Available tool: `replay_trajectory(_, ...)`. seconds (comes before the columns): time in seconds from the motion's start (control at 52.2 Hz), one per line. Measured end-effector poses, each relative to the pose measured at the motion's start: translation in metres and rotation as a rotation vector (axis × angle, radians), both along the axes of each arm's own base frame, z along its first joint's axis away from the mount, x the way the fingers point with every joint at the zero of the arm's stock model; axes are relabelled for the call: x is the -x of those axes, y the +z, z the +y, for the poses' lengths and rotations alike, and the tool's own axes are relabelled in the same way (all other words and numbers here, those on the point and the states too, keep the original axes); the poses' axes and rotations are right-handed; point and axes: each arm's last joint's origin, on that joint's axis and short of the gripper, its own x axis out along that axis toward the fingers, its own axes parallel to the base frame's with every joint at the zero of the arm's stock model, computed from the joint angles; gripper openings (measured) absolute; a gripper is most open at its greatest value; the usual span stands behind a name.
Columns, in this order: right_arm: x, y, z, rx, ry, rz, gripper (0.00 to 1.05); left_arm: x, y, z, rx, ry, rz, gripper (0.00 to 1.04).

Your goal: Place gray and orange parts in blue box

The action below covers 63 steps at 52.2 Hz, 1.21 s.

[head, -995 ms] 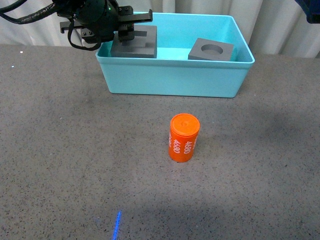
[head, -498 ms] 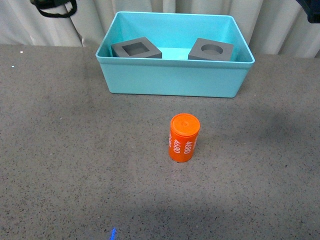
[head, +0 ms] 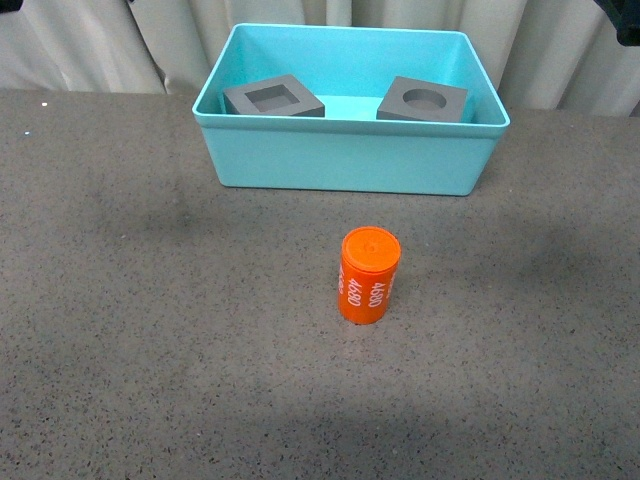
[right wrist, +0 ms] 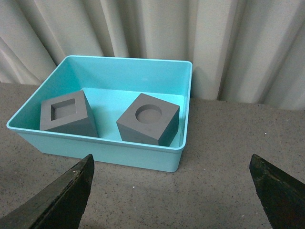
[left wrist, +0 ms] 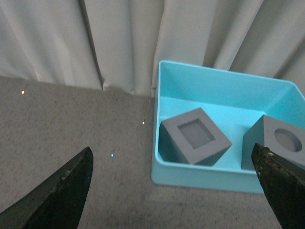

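Seeing the square-recess cube [head: 273,98] and the round-recess cube [head: 424,100] in the blue box [head: 340,155], we lack only the orange cylinder [head: 369,277]; left gripper [left wrist: 171,147] and right gripper [right wrist: 171,156] have jaws apart.

The large turquoise-blue plastic bin [head: 350,155] sits toward the far edge of the speckled gray worktop [head: 150,300]. Inside it, the matte gray cube with a square recess [head: 273,98] lies at the left end. The matte gray cube with a round recess [head: 423,100] lies at the right end, apart from the first. The orange cylinder printed "4680" [head: 369,277] stands upright on the worktop before the bin, apart from it.
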Motion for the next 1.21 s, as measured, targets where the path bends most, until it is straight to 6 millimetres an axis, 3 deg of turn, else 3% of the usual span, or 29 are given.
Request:
replay_trajectory(0.402, 0.0, 0.0, 0.0, 0.0, 0.0, 0.0, 0.95, 0.083, -0.016, 0.018, 0.004, 0.125, -0.052, 0.98)
replay_trajectory(0.536, 0.0, 0.0, 0.0, 0.0, 0.0, 0.0, 0.95, 0.1, -0.022, 0.032, -0.071, -0.031, -0.199, 0.74)
replay_trajectory(0.67, 0.0, 0.0, 0.0, 0.0, 0.0, 0.001, 0.95, 0.114, -0.025, 0.045, -0.119, -0.039, -0.22, 0.53)
replay_trajectory(0.804, 0.0, 0.0, 0.0, 0.0, 0.0, 0.0, 0.95, 0.132, -0.03, 0.059, -0.139, -0.037, -0.214, 0.2)
replay_trajectory(0.9, 0.0, 0.0, 0.0, 0.0, 0.0, 0.0, 0.95, 0.139, -0.032, 0.063, -0.141, -0.037, -0.214, 0.05)
replay_trajectory(1.053, 0.0, 0.0, 0.0, 0.0, 0.0, 0.0, 0.95, 0.151, -0.044, 0.07, -0.148, -0.038, -0.208, 0.04)
replay_trajectory(1.206, 0.0, 0.0, 0.0, 0.0, 0.0, 0.0, 0.95, 0.158, -0.04, 0.079, -0.146, -0.055, -0.224, 0.04)
